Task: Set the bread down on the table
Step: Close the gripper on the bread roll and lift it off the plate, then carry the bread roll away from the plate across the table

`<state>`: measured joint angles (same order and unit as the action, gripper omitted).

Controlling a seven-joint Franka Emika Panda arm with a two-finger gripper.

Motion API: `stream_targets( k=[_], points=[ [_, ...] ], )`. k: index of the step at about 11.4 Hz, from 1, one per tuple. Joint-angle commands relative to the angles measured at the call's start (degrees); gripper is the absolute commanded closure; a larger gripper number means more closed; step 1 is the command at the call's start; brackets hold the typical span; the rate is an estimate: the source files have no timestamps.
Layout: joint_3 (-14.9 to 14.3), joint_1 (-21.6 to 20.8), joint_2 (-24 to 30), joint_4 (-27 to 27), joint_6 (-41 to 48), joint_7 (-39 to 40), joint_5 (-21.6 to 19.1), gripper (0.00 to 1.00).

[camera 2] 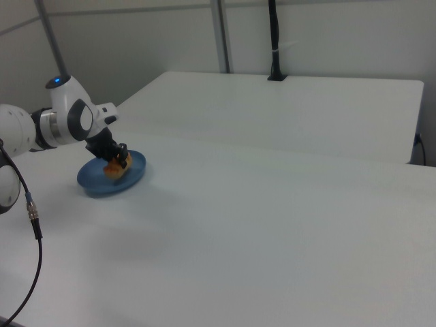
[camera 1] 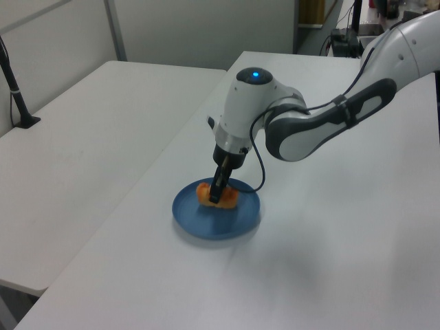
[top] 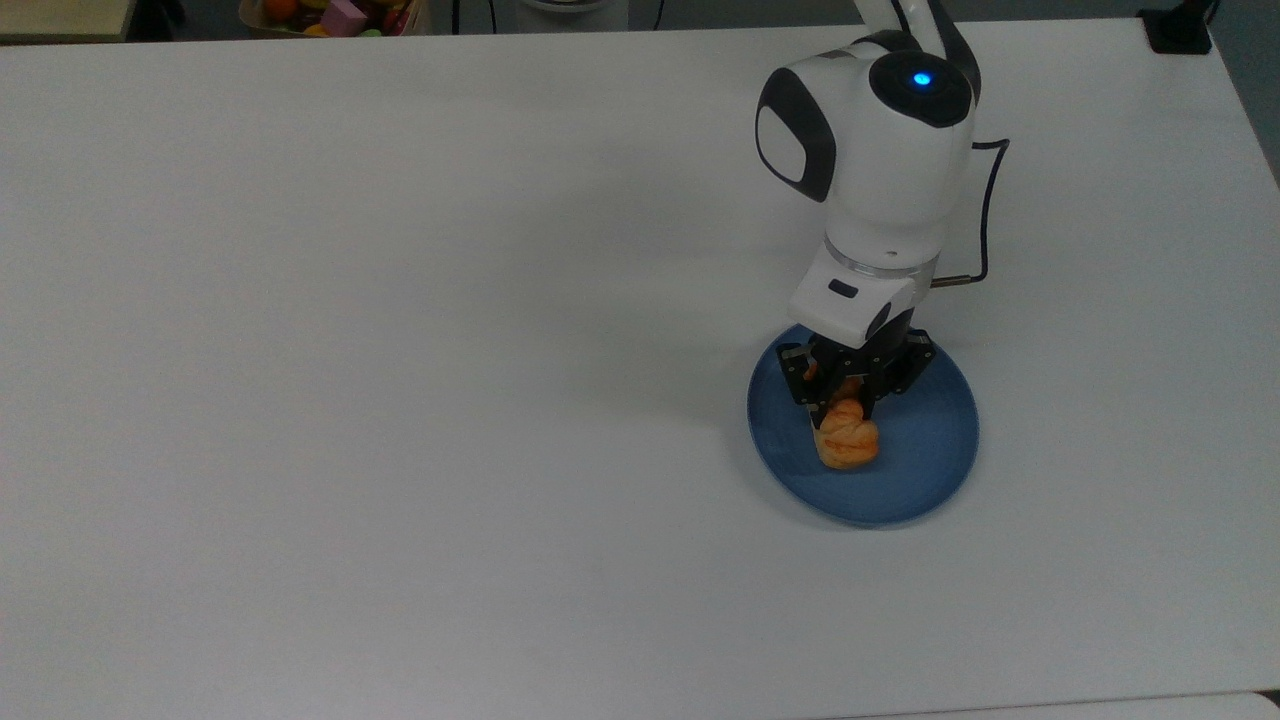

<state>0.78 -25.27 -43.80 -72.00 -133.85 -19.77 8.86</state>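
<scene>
The bread (top: 850, 437), a small golden-orange braided roll, hangs over the round blue plate (top: 925, 450) on the white table (top: 400, 350), towards the top view's right. My gripper (top: 843, 402) points down and is shut on the bread's middle. In the left view the bread (camera 1: 216, 194) sits between the black fingers (camera 1: 216, 190), a little above the plate (camera 1: 206, 221). The right view shows the gripper (camera 2: 118, 162) over the plate (camera 2: 95, 185) at the right view's far left, with the bread (camera 2: 116, 167) in its grip.
A box of colourful items (top: 340, 14) stands off the table's far edge at the top view's upper left. A black mount (top: 1180, 30) sits at the far right corner. A second white table (camera 1: 82, 137) adjoins, with a black post (camera 1: 15, 89) on it.
</scene>
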Motion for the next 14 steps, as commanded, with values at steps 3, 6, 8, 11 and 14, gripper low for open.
stream_targets(
  k=[3, 6, 8, 11, 14],
  points=[
    [-0.1, 2.4, 11.6, -5.2, 7.8, -0.9, 0.0, 0.58],
    [0.6, 5.7, 20.7, -9.5, 14.6, 4.5, -1.9, 0.58],
    [0.8, 8.6, 27.4, -13.3, 19.0, 9.5, -5.6, 0.57],
    [0.7, 14.7, 35.8, -18.0, 24.7, 15.2, -9.4, 0.57],
    [0.7, 21.9, 41.1, -21.9, 28.4, 24.9, -12.2, 0.57]
  ],
)
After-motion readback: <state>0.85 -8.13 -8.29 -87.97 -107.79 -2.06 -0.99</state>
